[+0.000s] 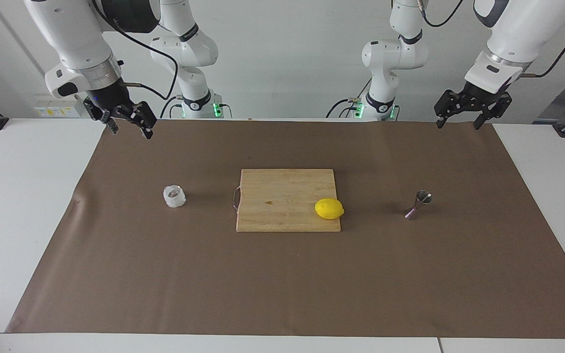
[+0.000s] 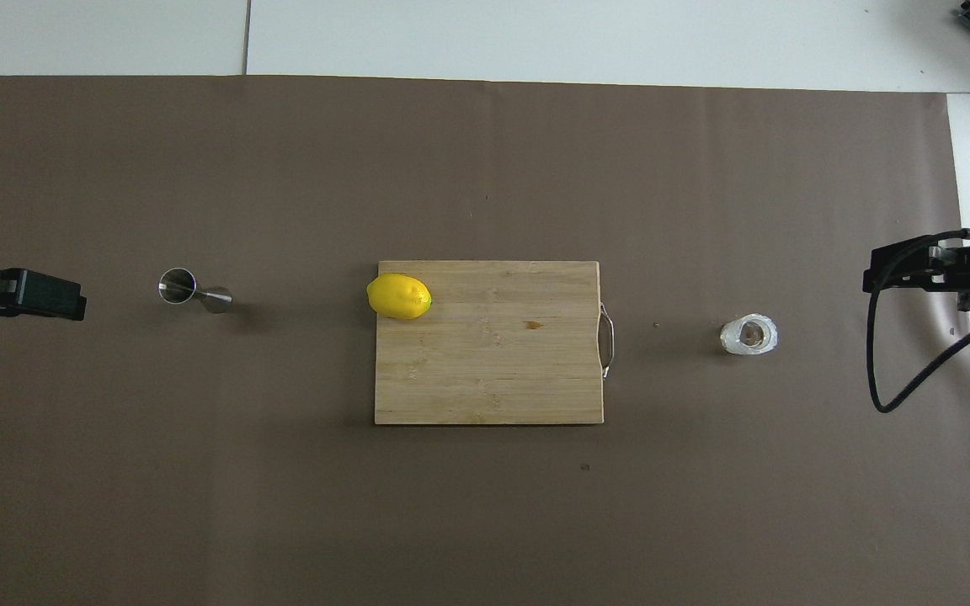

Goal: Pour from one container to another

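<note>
The small clear glass cup (image 1: 174, 196) (image 2: 748, 335) with a bumpy whitish wall stands on the brown mat toward the right arm's end of the table. A shiny steel hourglass jigger (image 1: 419, 204) (image 2: 193, 289) stands on the mat toward the left arm's end. My right gripper (image 1: 131, 131) (image 2: 876, 273) hangs open in the air over the middle of the mat's edge at its own end, holding nothing. My left gripper (image 1: 459, 125) (image 2: 72, 296) also hangs open and empty over the middle of the mat's edge at its end. Neither gripper touches anything.
A wooden cutting board (image 1: 282, 196) (image 2: 493, 370) with a metal handle lies in the middle of the mat between cup and jigger. A yellow lemon (image 1: 329, 209) (image 2: 399, 296) rests on the board's corner toward the jigger. A black cable (image 2: 881, 362) loops from the right arm.
</note>
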`<control>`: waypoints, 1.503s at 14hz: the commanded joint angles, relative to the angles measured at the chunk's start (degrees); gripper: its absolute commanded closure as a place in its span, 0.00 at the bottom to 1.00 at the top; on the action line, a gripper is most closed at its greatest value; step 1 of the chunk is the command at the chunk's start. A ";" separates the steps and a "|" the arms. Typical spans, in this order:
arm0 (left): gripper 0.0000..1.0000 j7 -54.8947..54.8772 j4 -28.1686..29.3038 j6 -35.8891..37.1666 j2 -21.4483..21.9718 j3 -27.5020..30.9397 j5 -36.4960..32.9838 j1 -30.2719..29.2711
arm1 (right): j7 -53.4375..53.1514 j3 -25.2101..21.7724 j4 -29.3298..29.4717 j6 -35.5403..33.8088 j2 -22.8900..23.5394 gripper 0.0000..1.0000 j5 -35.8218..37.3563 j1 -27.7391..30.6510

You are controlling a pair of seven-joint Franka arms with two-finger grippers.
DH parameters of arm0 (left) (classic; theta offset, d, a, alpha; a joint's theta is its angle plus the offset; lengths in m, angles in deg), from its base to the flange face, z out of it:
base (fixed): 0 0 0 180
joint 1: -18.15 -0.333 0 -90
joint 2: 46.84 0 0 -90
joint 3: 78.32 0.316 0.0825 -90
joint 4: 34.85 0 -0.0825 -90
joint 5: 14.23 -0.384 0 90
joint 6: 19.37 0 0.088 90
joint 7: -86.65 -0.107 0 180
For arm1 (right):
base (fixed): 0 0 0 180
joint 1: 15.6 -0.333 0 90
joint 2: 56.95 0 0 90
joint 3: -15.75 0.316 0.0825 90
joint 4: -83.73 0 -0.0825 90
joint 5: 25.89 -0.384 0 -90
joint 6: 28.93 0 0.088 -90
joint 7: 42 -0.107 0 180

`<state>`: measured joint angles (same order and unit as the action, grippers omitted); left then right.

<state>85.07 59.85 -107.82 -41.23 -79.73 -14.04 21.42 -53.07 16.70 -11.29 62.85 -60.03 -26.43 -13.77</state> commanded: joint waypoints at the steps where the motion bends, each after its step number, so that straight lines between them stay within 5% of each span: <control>1: 0.00 -0.70 0.56 -0.15 0.63 0.70 0.35 0.86 | 0.79 0.20 -0.51 -0.46 -0.62 0.00 0.10 0.54; 9: 0.00 2.80 2.40 0.55 1.86 0.61 1.31 0.94 | 0.70 -0.24 -0.69 -0.64 -0.62 0.00 0.10 2.39; 14: 0.00 14.04 11.62 -3.65 5.81 1.32 8.86 -4.13 | 0.87 -0.07 -0.60 -0.64 -0.62 0.00 0.10 2.22; 17: 0.00 28.59 20.05 -12.95 9.06 1.23 10.63 -5.38 | 0.87 0.28 -0.69 0.06 -0.62 0.00 0.01 1.60; 21: 0.00 42.94 24.99 -20.00 7.32 1.32 18.41 -9.75 | 0.70 0.64 -0.86 0.68 -0.71 0.00 0.36 -0.06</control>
<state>122.59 80.83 -123.78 -34.55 -78.29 -0.75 15.19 -53.05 16.93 -11.29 62.73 -60.03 -26.44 -13.00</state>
